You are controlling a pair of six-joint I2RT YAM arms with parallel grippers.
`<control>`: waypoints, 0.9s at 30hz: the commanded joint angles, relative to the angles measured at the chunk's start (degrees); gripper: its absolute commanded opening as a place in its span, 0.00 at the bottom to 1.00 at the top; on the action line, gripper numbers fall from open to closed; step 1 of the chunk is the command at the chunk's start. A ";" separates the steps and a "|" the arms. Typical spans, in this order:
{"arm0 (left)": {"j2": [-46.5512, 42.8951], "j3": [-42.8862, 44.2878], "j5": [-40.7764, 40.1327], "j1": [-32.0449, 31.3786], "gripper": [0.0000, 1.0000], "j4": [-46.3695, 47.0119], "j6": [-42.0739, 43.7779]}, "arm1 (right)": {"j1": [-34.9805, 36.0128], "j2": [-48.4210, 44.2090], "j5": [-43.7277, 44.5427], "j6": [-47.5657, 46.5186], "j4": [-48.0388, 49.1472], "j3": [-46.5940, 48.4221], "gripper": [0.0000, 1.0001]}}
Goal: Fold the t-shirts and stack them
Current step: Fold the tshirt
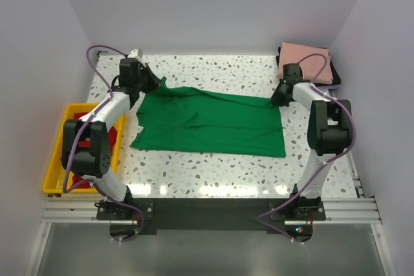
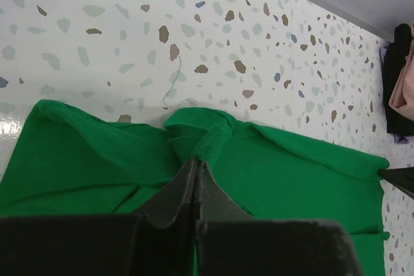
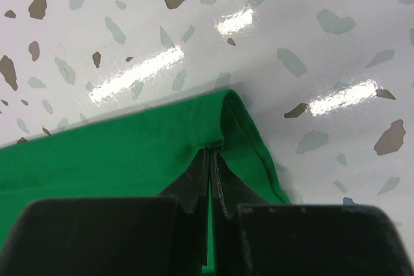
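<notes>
The bright green t-shirt (image 1: 213,124) lies spread across the middle of the speckled table. My left gripper (image 1: 158,83) is shut on its far left edge; the left wrist view shows a green fold (image 2: 210,140) pinched between the jaws. My right gripper (image 1: 277,100) is shut on its far right corner, with the hem (image 3: 217,124) pinched at the jaw tips. A folded salmon pink t-shirt (image 1: 305,61) rests at the back right. Red cloth (image 1: 110,139) lies in the yellow tray at the left.
The yellow plastic tray (image 1: 54,159) stands at the table's left edge. The pink shirt rests on a dark base (image 1: 336,77) by the right wall. White walls close in the back and both sides. A metal rail (image 1: 207,210) runs along the near edge.
</notes>
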 commanded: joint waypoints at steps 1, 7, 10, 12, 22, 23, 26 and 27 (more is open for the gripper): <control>-0.60 2.64 0.81 0.60 0.00 1.42 0.30 | 0.06 -2.40 -0.11 -0.22 -1.37 2.39 0.00; -2.97 2.21 -0.06 0.60 0.00 -1.38 1.26 | -0.55 -5.57 0.34 -0.57 -2.43 0.64 0.00; -4.47 1.33 -0.24 0.60 0.00 -2.45 1.87 | -1.34 -7.50 0.25 -0.66 -2.52 -1.03 0.00; -5.35 0.80 -0.59 0.60 0.00 -3.50 2.23 | -1.52 -9.08 -0.19 -0.66 -2.52 -2.35 0.00; -9.91 -2.71 -1.21 0.60 0.00 -6.85 2.49 | -5.03 -14.79 -1.51 -1.71 -3.13 -7.19 0.00; -10.88 -3.15 -1.21 0.60 0.00 -7.02 2.49 | -5.30 -15.41 -1.77 -1.80 -3.13 -8.06 0.00; -12.98 -6.31 -1.03 0.60 0.00 -7.38 2.14 | -5.47 -17.43 -2.04 -1.98 -2.96 -9.99 0.00; -13.43 -7.02 -1.03 0.60 0.00 -7.03 2.05 | -5.39 -17.87 -2.12 -1.98 -2.87 -10.44 0.00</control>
